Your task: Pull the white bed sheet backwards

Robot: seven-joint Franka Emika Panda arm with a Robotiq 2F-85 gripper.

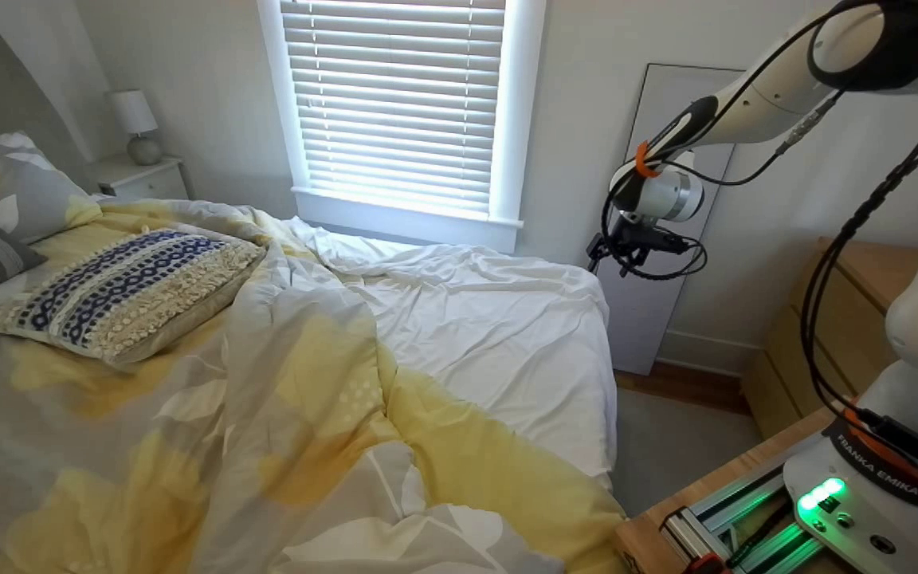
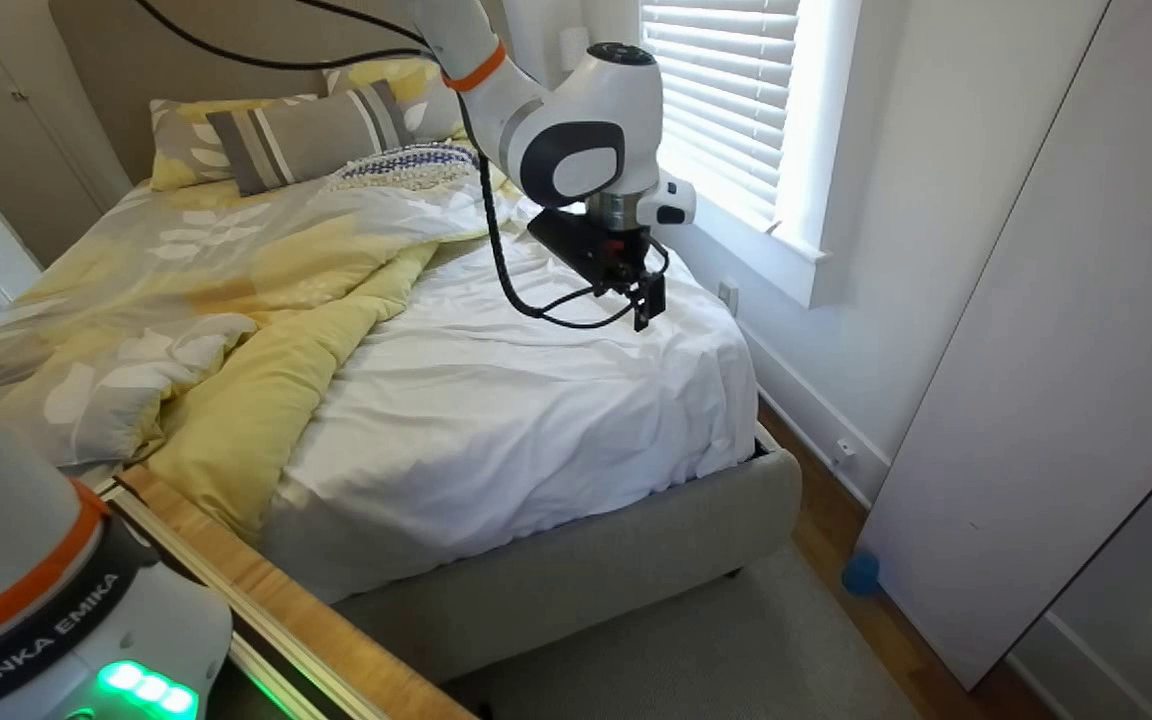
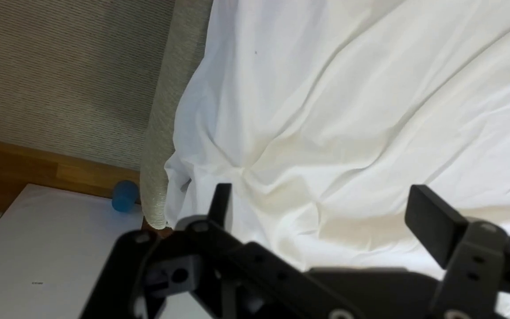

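Note:
The white bed sheet (image 1: 491,335) lies wrinkled over the foot end of the bed. It also shows in an exterior view (image 2: 436,400), hanging down to the grey bed frame. In the wrist view, the sheet (image 3: 348,110) fills the middle and right, with folds gathered near the bed corner. My gripper (image 3: 319,197) is open, with its two black fingers wide apart and nothing between them. In both exterior views the gripper (image 1: 606,255) (image 2: 648,305) hangs near the foot corner on the window side; it appears above the sheet and apart from it.
A yellow-grey blanket (image 1: 467,422) covers the rest of the bed, with a navy-patterned pillow (image 1: 132,295) on it. A grey bed frame (image 2: 576,580) edges the foot. A white panel (image 2: 1036,350) leans by the wall, with a blue object (image 2: 861,573) beside it. A wooden dresser (image 1: 849,311) stands behind the arm.

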